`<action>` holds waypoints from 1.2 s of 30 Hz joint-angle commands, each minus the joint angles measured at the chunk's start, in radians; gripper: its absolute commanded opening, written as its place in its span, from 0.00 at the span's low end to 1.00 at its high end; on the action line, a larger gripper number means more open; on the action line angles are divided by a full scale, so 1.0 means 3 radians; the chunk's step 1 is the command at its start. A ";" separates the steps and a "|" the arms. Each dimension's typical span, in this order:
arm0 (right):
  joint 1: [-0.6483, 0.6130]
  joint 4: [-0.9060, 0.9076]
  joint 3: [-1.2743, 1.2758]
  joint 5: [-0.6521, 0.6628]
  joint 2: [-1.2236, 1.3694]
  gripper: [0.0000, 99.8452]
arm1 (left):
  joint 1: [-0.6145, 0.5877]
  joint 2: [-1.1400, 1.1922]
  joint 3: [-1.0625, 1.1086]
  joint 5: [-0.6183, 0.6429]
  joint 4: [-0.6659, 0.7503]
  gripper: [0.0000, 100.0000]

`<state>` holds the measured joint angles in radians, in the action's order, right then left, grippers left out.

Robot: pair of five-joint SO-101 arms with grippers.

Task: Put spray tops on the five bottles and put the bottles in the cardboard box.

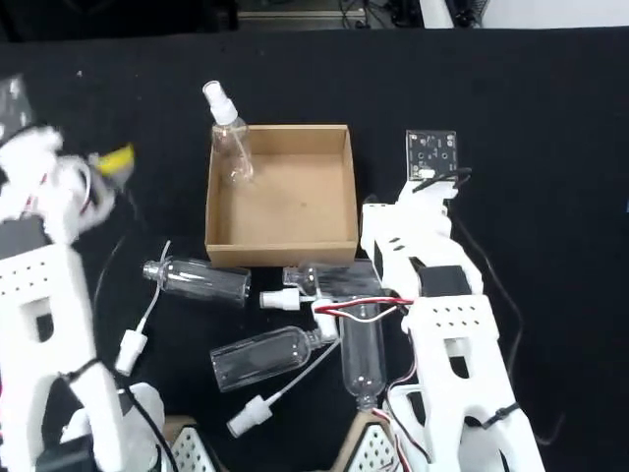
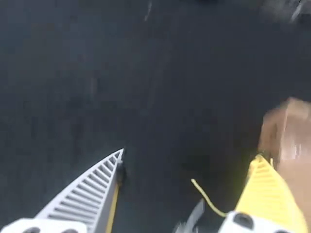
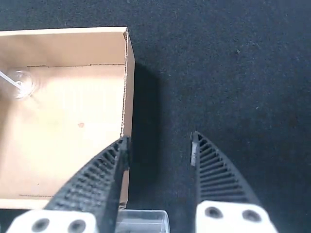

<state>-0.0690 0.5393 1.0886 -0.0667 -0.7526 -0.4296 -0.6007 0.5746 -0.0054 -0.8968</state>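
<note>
The cardboard box point(image 1: 280, 231) sits mid-table. One clear bottle with a white spray top point(image 1: 230, 138) leans in its far left corner; its base point(image 3: 19, 80) rests on the box floor point(image 3: 63, 145). In front of the box lie several uncapped clear bottles point(image 1: 197, 279) point(image 1: 265, 354) point(image 1: 362, 352) and four loose spray tops point(image 1: 280, 298) point(image 1: 132, 346) point(image 1: 252, 413). My right gripper point(image 3: 159, 141) is open just outside the box's right wall, one finger at the wall. My left gripper point(image 2: 189, 155) is open over bare black cloth left of the box point(image 2: 286, 131), its yellow finger point(image 1: 118, 157) seen from above.
Black cloth point(image 1: 511, 108) covers the table. A fourth bottle point(image 1: 329, 278) lies partly under the right arm, against the box's front wall. Red and white wires point(image 1: 354, 310) cross above the bottles. The far and right parts of the cloth are bare.
</note>
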 commanded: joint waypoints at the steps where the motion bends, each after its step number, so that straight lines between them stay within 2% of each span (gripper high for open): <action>1: 0.0036 -0.0097 -0.0018 -0.0005 -0.0120 0.18 | 0.0125 -0.0353 0.0269 0.0082 -0.0506 0.36; 10: 0.0036 -0.0097 -0.0018 0.0005 -0.0120 0.18 | 0.0233 -0.0312 0.0555 0.0997 -0.1018 0.36; 16: 0.0036 -0.0097 -0.0018 0.0005 -0.0120 0.18 | 0.0560 0.0087 0.0765 0.1499 -0.1095 0.36; 19: 0.0036 -0.0097 -0.0018 0.0005 -0.0120 0.18 | 0.0703 0.0414 0.0775 0.1550 -0.1110 0.36; 22: 0.0036 -0.0097 -0.0018 0.0005 -0.0120 0.18 | 0.0678 0.0680 0.0765 0.1550 -0.1095 0.36; 29: 0.0036 -0.0097 -0.0018 0.0005 -0.0120 0.18 | 0.0437 0.1084 0.0693 0.1545 -0.1095 0.36; 36: 0.0036 -0.0097 -0.0018 0.0005 -0.0120 0.18 | 0.0054 0.1095 0.0442 0.1422 -0.1120 0.36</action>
<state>-0.0690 0.5393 1.0886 -0.0667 -0.7526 -0.3544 -0.2647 0.7971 0.4549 -1.2190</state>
